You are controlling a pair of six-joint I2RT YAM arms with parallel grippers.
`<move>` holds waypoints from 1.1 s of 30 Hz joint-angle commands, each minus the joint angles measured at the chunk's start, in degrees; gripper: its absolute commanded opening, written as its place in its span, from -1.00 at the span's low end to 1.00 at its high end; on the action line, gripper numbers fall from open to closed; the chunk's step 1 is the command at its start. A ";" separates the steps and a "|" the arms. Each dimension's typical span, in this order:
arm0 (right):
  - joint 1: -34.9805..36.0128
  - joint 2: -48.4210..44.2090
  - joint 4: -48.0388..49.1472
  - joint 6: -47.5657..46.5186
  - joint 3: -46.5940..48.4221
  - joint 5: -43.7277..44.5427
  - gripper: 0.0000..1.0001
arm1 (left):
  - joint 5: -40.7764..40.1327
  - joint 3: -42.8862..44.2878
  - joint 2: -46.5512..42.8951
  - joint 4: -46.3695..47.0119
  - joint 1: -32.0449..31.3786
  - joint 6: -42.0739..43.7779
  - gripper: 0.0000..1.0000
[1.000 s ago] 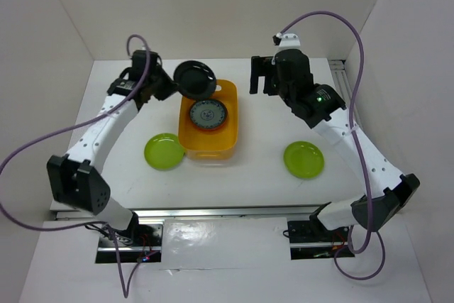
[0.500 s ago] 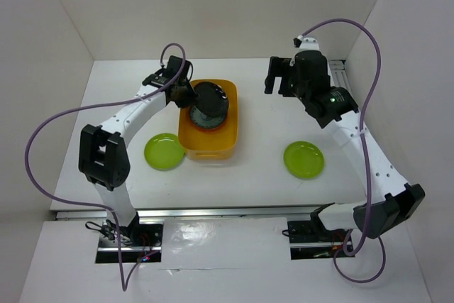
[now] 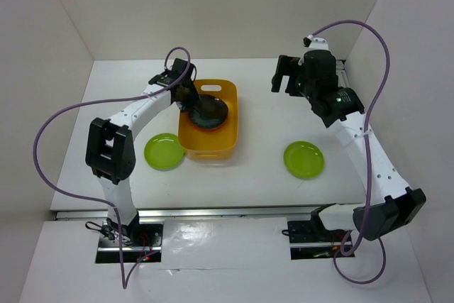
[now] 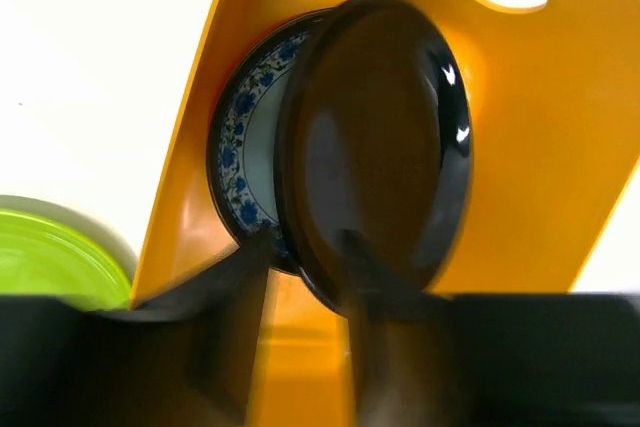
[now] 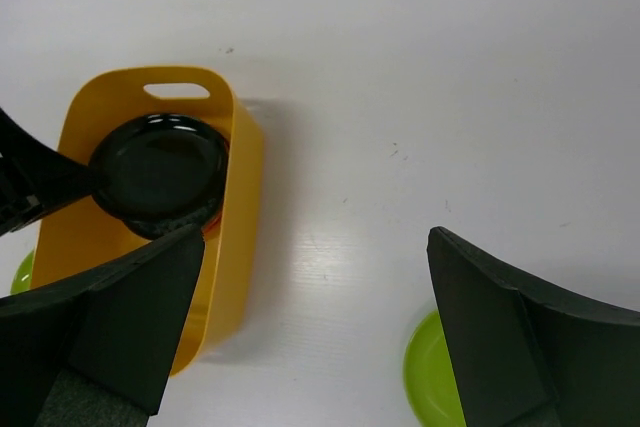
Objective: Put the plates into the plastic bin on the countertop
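The yellow-orange plastic bin point(image 3: 232, 133) stands mid-counter; it also shows in the left wrist view point(image 4: 560, 147) and the right wrist view point(image 5: 243, 177). My left gripper point(image 3: 189, 99) reaches into it, opening at the rim of the black plate point(image 3: 210, 109), which hangs tilted just over the blue-patterned white plate point(image 4: 238, 162). The left gripper point(image 4: 305, 269) is blurred. One lime green plate point(image 3: 164, 151) lies left of the bin, another point(image 3: 303, 159) to its right. My right gripper point(image 3: 285, 79) is open and empty, high at the back right; its jaws point(image 5: 316, 237) stand wide apart.
White walls close in the countertop point(image 3: 262, 115) at the back and both sides. The bin's slot handle point(image 3: 211, 86) faces the back wall. Purple cables arc above both arms. The right green plate point(image 5: 432, 377) lies nearer the counter's front edge than my right gripper.
My left gripper has carried the black plate from above the bin's back-left corner down into the bin, over the patterned plate. My right gripper has drifted a little to the right.
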 commanded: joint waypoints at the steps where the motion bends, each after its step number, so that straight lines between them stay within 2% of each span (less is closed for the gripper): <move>1: -3.03 -2.60 -0.85 1.60 -0.83 -0.55 1.00 | 0.73 2.60 -1.19 1.08 0.12 1.61 0.03; 2: -3.91 -2.61 -1.90 1.61 -1.44 -0.55 1.00 | 1.26 3.22 -1.20 1.08 0.12 2.14 0.20; 4: -6.28 -3.30 -2.96 2.22 -2.67 -1.08 1.00 | 3.01 4.09 -2.68 1.08 0.12 2.84 0.23; 6: -7.78 -4.80 -4.37 3.54 -5.38 -1.08 1.00 | 3.81 5.50 -3.74 1.08 -0.49 3.55 0.99; 11: -14.89 -9.53 -7.62 8.02 -13.65 -5.64 1.00 | 5.22 7.61 -7.78 2.31 -1.20 6.09 1.00; 19: -24.30 -12.80 -21.94 16.10 -21.55 -2.13 1.00 | 8.11 13.33 -13.24 -1.55 -1.72 14.26 1.00; 21: -26.93 -14.90 -21.95 18.21 -25.07 -5.62 1.00 | 12.22 13.85 -13.94 -2.43 0.80 16.63 1.00; 24: -29.05 -19.10 -18.98 23.29 -34.73 -12.65 1.00 | 15.33 15.17 -13.24 -6.91 6.61 16.64 1.00; 25: -29.84 -20.35 -17.14 24.97 -39.63 -13.20 1.00 | 16.20 12.83 -13.93 -6.92 8.02 15.42 1.00; 28: -29.85 -23.52 -14.67 29.12 -46.60 -11.72 1.00 | 20.15 5.87 -17.71 -4.03 13.12 11.55 1.00; 33: -29.85 -21.69 -10.10 29.03 -48.12 -9.78 0.94 | 22.27 2.87 -18.78 -2.26 14.36 10.84 1.00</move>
